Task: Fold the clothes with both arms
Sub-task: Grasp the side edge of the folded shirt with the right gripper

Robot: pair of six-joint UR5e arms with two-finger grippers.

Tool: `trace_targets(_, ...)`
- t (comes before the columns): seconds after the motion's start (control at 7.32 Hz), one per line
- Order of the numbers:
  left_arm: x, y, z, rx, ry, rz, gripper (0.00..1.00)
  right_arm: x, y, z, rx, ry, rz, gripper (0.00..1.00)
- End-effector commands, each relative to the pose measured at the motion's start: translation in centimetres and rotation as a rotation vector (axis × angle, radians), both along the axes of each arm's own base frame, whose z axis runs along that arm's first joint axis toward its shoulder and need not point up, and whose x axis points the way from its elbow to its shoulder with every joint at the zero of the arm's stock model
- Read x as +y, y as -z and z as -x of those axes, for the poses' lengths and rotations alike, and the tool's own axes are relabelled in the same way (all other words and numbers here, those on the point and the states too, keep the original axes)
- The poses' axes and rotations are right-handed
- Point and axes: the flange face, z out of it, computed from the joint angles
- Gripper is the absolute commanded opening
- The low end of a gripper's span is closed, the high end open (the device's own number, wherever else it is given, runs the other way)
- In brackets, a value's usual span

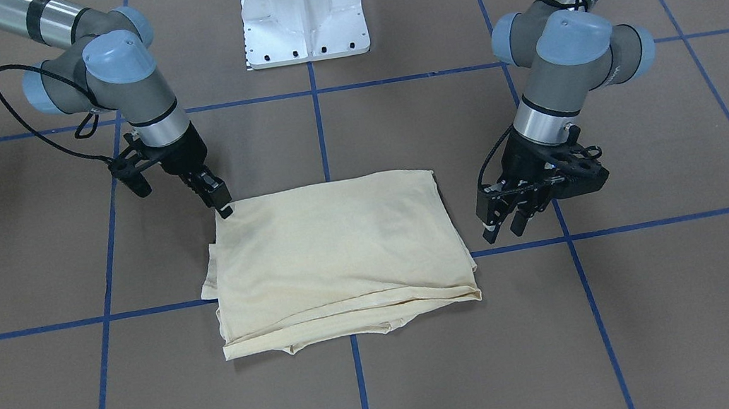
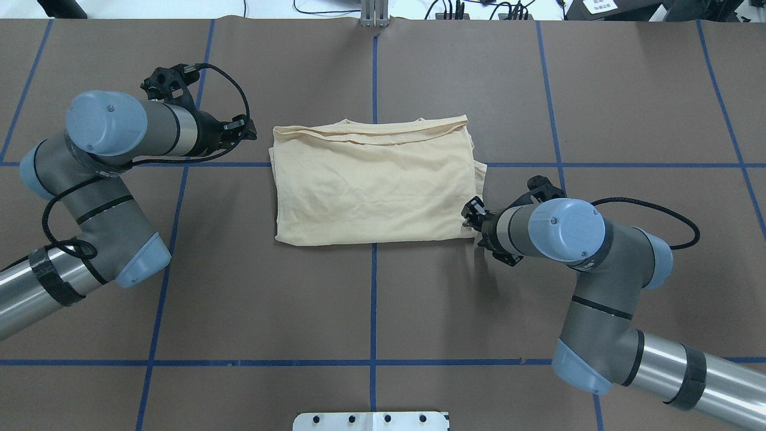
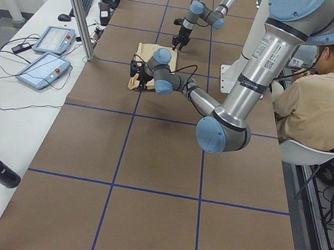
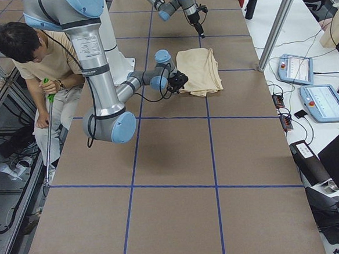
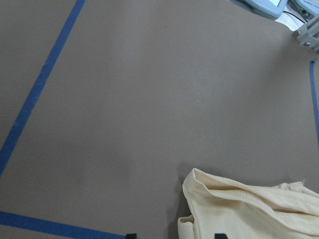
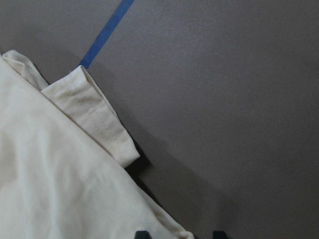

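Nearest the front camera, the folded shirt point(image 1: 342, 250) lies as a pale rectangle at mid-frame on the table point(image 1: 673, 318), its layered edges toward the bottom of the frame. At its upper-left corner in that view sits the right gripper point(image 1: 223, 208), jaws apart, with the cloth edge reaching between the tips in the wrist view. At frame right the left gripper point(image 1: 503, 229) hangs just beside the shirt, released, fingers spread.

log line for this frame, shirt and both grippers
shirt: folded rectangle, flat on table | left gripper: open, beside shirt, apart | right gripper: open, at shirt corner
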Motion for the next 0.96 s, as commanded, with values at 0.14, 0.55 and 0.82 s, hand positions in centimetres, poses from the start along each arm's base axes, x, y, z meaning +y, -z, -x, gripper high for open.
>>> trace_targets(0.14,0.2,0.2,-0.2,0.002,-0.003,-0.002,0.61,0.0,0.4,-0.2,-0.008,0.004,-0.002,0.00)
trace_targets(0.55,1.7,3.2,0.1,0.062,-0.047,-0.020,0.61,3.2,1.7,-4.9,-0.042,0.031,-0.004,0.00)
trace_targets(0.82,4.5,7.2,1.1,0.167,-0.168,-0.018,0.62,12.3,4.7,-5.5,-0.083,0.242,0.036,0.00)
